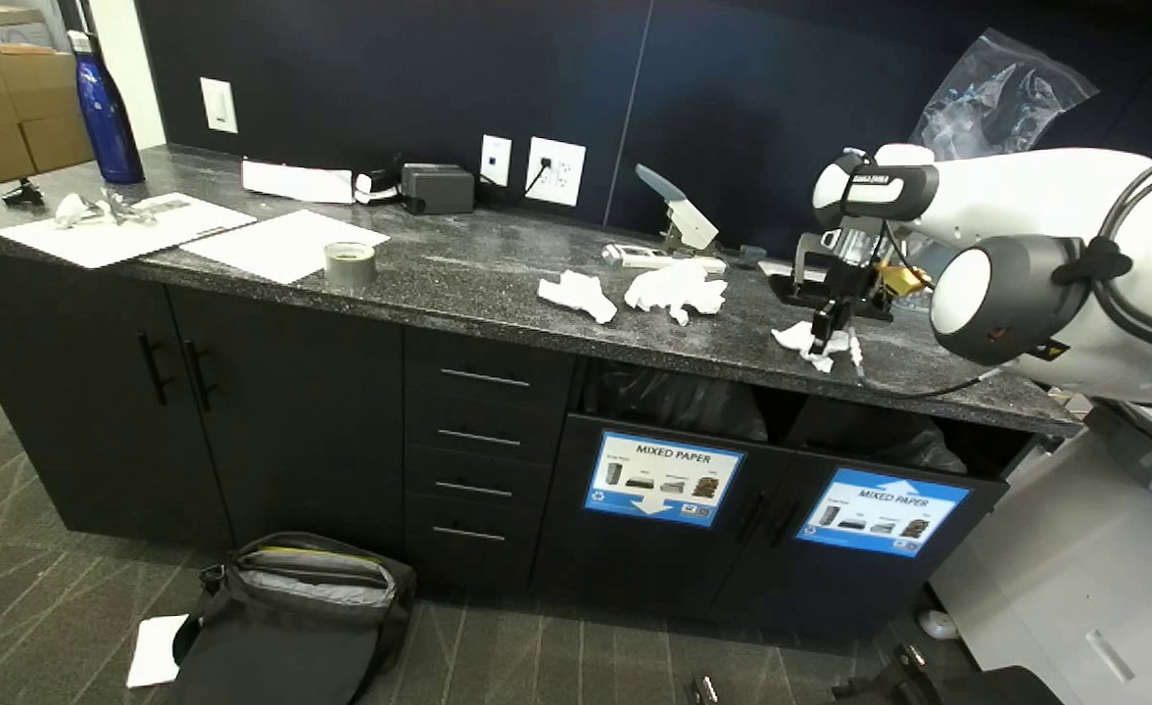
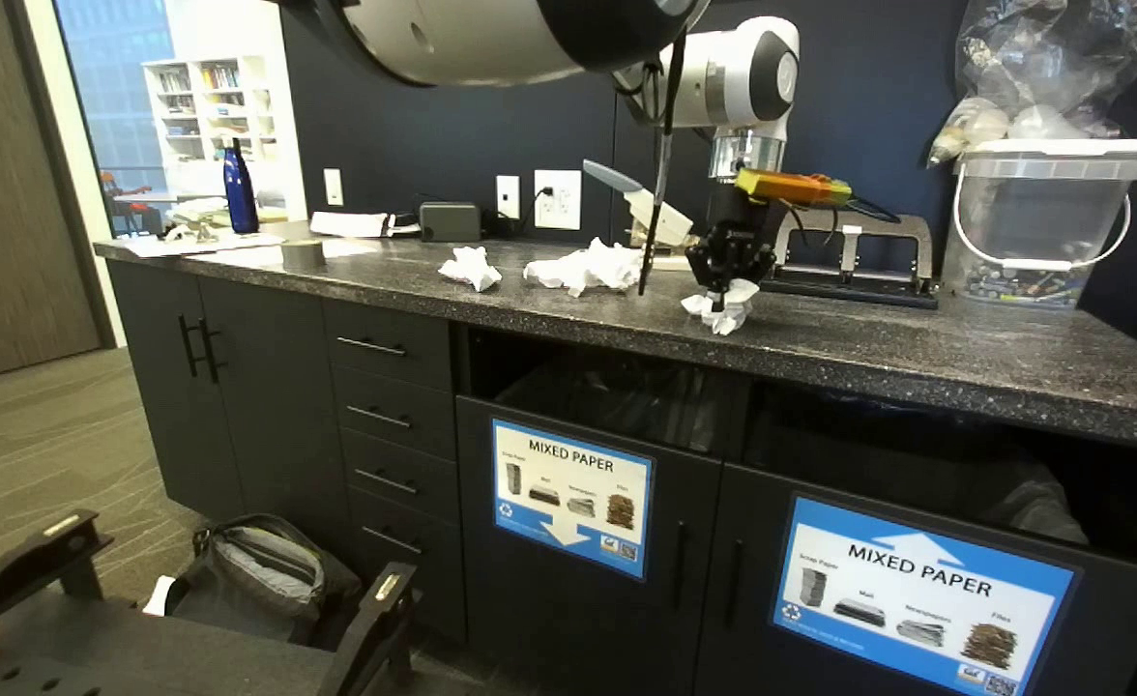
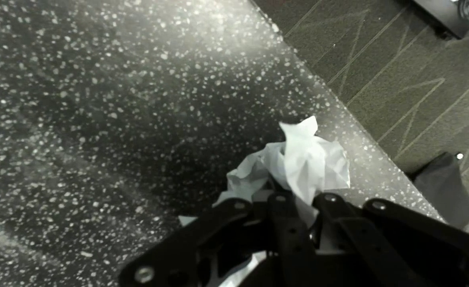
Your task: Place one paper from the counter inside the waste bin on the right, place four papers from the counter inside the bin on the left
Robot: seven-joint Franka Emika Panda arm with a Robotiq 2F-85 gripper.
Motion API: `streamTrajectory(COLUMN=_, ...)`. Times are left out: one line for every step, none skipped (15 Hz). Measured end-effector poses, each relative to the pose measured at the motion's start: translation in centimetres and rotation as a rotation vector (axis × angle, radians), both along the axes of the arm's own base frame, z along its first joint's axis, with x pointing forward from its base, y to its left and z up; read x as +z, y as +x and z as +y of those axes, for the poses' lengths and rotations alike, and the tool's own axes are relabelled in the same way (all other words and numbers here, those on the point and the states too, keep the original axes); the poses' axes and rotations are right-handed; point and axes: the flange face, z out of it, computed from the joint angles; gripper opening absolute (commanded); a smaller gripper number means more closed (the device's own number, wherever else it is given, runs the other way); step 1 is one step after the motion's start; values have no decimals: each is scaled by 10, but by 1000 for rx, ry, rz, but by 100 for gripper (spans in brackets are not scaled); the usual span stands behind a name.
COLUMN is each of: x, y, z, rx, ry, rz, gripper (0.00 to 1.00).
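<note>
White paper wad (image 3: pixel 316 161) found pinched firmly in the gripper (image 3: pixel 306 200), near the front edge of the counter (image 2: pixel 965 338). It appears to rest on the surface, contact unconfirmed. A second wad (image 1: pixel 579 296) and a larger clump (image 1: pixel 676 288) lie nearby.

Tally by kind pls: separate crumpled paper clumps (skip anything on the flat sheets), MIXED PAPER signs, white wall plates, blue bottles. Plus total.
Crumpled paper clumps: 3, one in the hand
MIXED PAPER signs: 2
White wall plates: 3
Blue bottle: 1
Total: 9
</note>
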Motion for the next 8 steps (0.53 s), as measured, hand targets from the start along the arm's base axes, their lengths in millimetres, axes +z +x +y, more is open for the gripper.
streamTrajectory(x=0, y=0, z=4, rx=-10, ry=4, rz=16, gripper=9)
streamTrajectory(x=0, y=-1, z=8, rx=-20, ry=8, rz=33, gripper=9)
streamTrajectory(x=-1, y=-1, z=12, rx=-29, ry=9, rz=45, gripper=9)
streamTrajectory(x=-1, y=-1, z=15, rx=-36, ry=9, rz=52, gripper=9)
streamTrajectory(x=-1, y=0, z=18, rx=-39, ry=9, rz=53, gripper=8)
streamTrajectory(x=-1, y=1, z=20, rx=-42, ry=7, rz=50, gripper=8)
streamTrajectory(x=-1, y=3, z=21, rx=-42, ry=4, rz=42, gripper=8)
streamTrajectory(x=0, y=6, z=23, rx=-39, ry=-2, rz=23, gripper=8)
